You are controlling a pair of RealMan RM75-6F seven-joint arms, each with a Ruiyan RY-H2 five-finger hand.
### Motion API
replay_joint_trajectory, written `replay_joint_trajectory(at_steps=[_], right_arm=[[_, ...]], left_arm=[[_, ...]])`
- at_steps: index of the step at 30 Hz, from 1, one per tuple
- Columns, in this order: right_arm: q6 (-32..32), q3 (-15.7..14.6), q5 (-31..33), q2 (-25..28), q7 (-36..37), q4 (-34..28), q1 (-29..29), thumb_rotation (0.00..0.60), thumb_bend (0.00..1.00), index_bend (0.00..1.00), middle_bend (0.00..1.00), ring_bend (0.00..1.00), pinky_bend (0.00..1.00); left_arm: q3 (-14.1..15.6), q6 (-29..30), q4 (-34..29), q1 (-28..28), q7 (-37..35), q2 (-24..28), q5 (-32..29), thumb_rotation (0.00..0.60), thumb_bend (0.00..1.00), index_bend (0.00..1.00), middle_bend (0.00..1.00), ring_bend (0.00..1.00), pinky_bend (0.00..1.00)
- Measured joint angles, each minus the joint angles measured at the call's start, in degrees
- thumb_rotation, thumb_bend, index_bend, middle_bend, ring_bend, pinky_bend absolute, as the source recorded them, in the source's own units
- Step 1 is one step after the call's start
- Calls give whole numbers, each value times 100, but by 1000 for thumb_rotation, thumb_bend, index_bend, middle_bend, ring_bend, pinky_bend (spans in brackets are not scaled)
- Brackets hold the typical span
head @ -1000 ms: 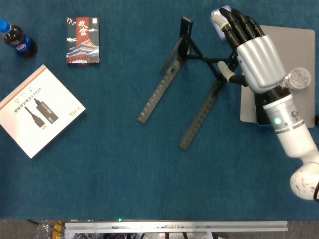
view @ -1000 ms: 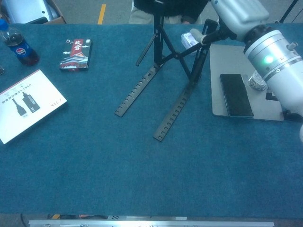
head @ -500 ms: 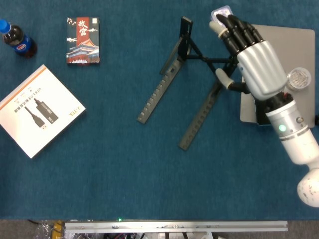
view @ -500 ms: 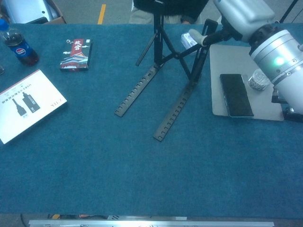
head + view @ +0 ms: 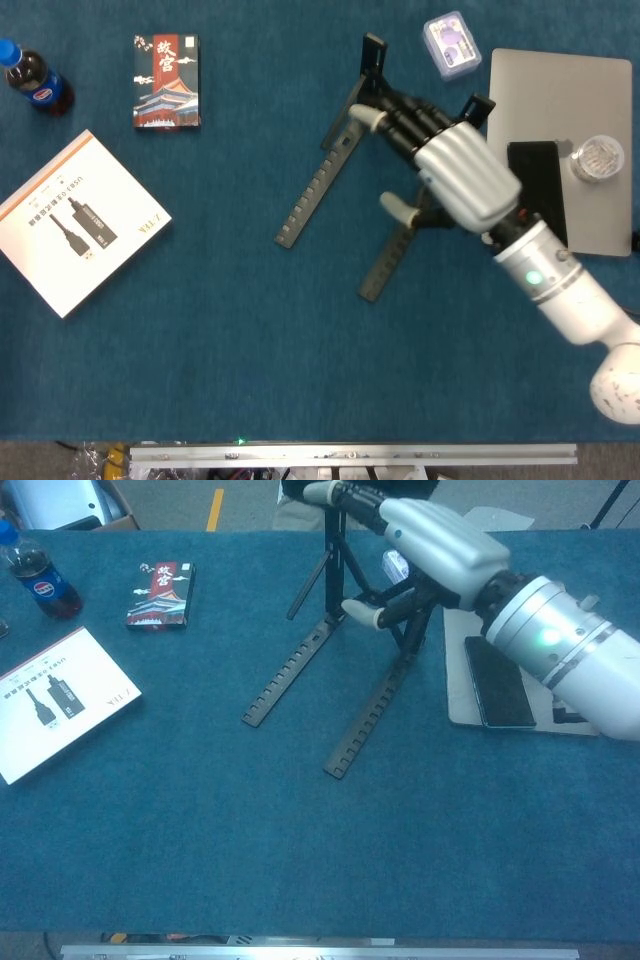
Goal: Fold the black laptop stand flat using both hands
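Note:
The black laptop stand (image 5: 312, 190) stands unfolded in the middle of the blue table, its two notched rails (image 5: 365, 725) running toward the front left. My right hand (image 5: 452, 178) hovers over the stand's raised rear part, fingers (image 5: 400, 112) stretched toward the far left upright. Its thumb (image 5: 358, 611) lies apart from them, beside the cross brace. It holds nothing. The hand (image 5: 432, 538) hides most of the right upright and the brace. My left hand shows in neither view.
A grey laptop (image 5: 590, 85) lies at the right with a black phone (image 5: 548, 195) and a clear cup (image 5: 598, 157) on it. A small purple box (image 5: 450, 43) sits behind the stand. A cola bottle (image 5: 35, 80), a card box (image 5: 167, 82) and a white product box lie far left.
My right hand has swung left from beside the laptop to over the stand's rear part, uncovering the purple box and the phone. The stand has not visibly moved.

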Motion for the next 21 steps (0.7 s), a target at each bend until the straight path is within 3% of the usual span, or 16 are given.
replay_joint_trajectory(at_steps=[7, 21], right_arm=[[-572, 53, 233, -381, 274, 376, 385, 600, 351, 0, 53, 0, 143], [-1099, 398, 849, -1576, 534, 1847, 1061, 600, 351, 0, 55, 0, 141]], left_arm=[[16, 15, -4, 25, -20, 48, 17, 600, 250, 242, 247, 159, 159], [36, 57, 12, 87, -79, 117, 20, 600, 250, 242, 247, 159, 159]])
